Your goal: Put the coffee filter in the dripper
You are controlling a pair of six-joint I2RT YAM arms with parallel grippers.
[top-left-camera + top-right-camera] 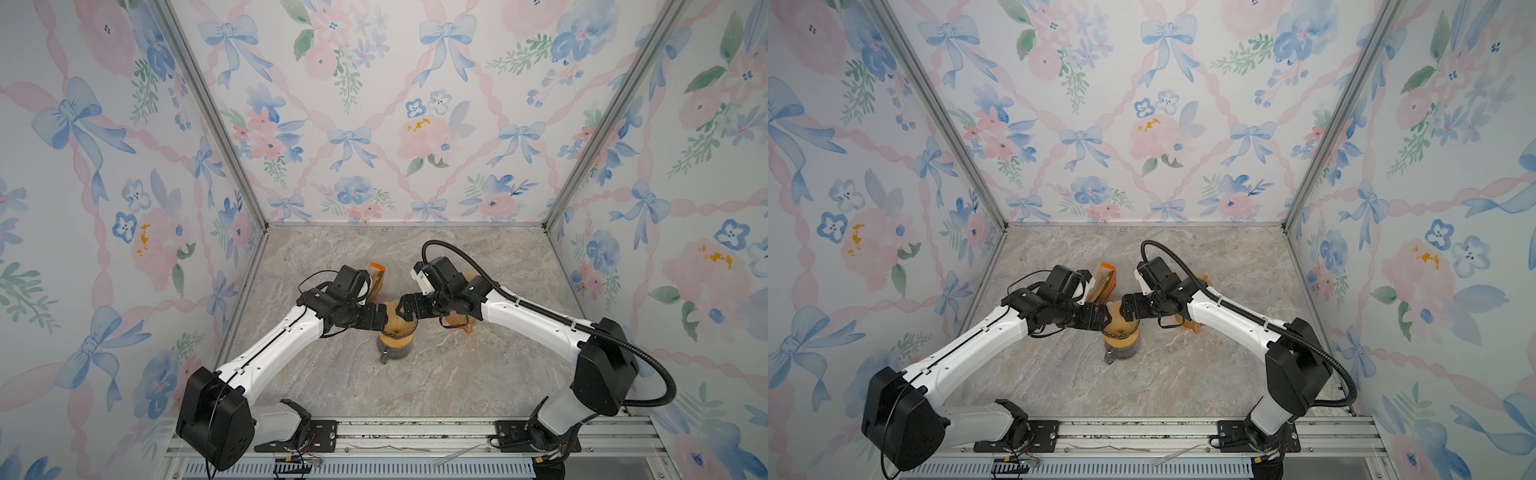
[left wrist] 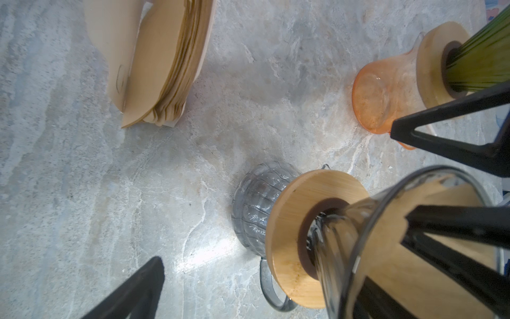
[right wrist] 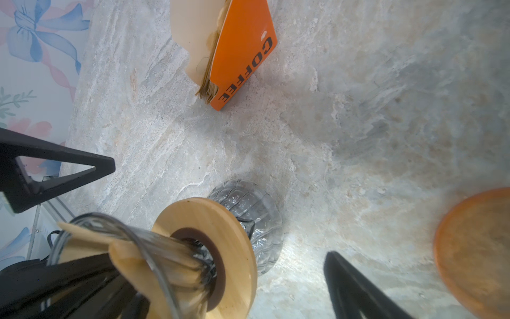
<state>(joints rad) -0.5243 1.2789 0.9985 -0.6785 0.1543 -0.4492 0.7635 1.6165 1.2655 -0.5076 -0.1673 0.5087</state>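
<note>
Filter (image 1: pixel 392 314) is already down in the dripper (image 1: pixel 395 332), fyi. In both top views that's the glass cone w/ a wooden collar, sitting on a grey ribbed jug (image 1: pixel 392 353). It's centre of the frame, a bit below the middle, on the marble table (image 1: pixel 457 374). Both wrist views show brown paper thru the glass, its top edge poking up past the rim.

Left gripper (image 1: pixel 385 319) comes in from the left of the frame and right gripper (image 1: pixel 401 312) from the right. They nearly meet nose to nose right over the cone. Both have their jaws spread wide, nothing pinched in either pair. Each looks to have one finger right by the paper, but you can't tell from these if it's actually touching paper or glass.

Other stuff: pack of spare filters (image 1: pixel 376 278) w/ an orange "COFFEE" card stands on edge just up and left of the dripper, partly behind the left wrist. Orange jug (image 1: pixel 457 326) sits right of the dripper, mostly hidden under the right arm in the top views. Left wrist view shows it has its own wooden collar and a green cone on top.
</note>
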